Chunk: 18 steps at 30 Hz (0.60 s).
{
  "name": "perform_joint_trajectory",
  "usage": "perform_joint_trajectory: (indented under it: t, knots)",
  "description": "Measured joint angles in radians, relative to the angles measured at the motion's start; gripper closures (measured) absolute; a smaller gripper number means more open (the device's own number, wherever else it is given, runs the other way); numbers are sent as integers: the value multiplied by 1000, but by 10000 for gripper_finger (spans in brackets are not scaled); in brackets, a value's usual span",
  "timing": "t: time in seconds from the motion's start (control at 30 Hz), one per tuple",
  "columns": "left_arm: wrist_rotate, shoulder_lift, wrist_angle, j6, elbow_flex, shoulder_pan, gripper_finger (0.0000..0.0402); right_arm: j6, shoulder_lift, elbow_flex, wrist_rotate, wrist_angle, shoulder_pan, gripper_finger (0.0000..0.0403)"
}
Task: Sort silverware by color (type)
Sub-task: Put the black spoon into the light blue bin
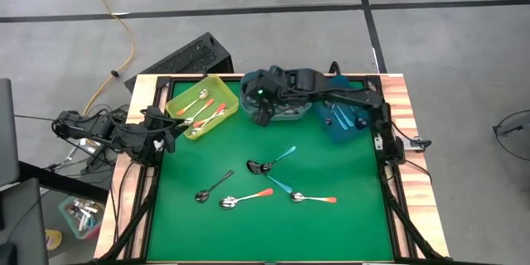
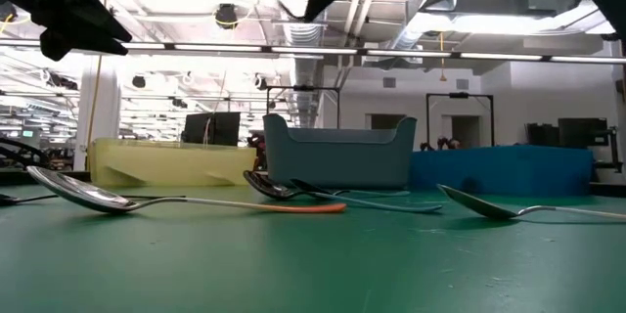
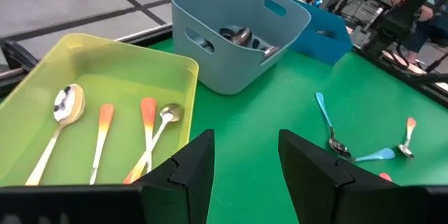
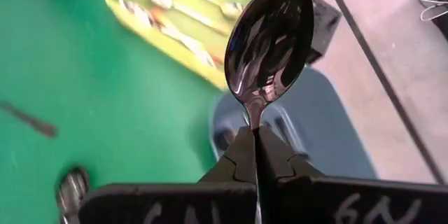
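Right gripper (image 4: 255,136) is clamped tight on the neck of a dark plain-metal spoon (image 4: 269,42), bowl up, hanging above the grey-blue handled plastic bin (image 1: 291,109) at the back of the green mat (image 1: 331,157). Left gripper (image 3: 245,157) has its fingers parted, nothing between them, hovering at the front corner of the shallow yellow plastic tray (image 1: 203,106).

Counts:
- yellow tray: four spoons (image 3: 105,136), orange-red handles where visible
- grey-blue bin: several dark metal spoons (image 3: 241,37), exact number can't tell
- darker blue plastic bin (image 1: 344,120): contents unclear
- loose on mat: five: two teal-handled (image 1: 283,156), two orange-handled (image 1: 315,199), one dark metal (image 1: 214,186)
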Motion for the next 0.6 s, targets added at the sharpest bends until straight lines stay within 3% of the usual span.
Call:
perform_joint_trajectory:
  t: [0.3,0.6]
  knots:
    - [-49,0,1,-37,0,0,258,-148,-152,0,-41,-91,-120,399]
    - [-111,0,0,-39,0,0,258,-201,-327,-135,-256,-56,-264,399]
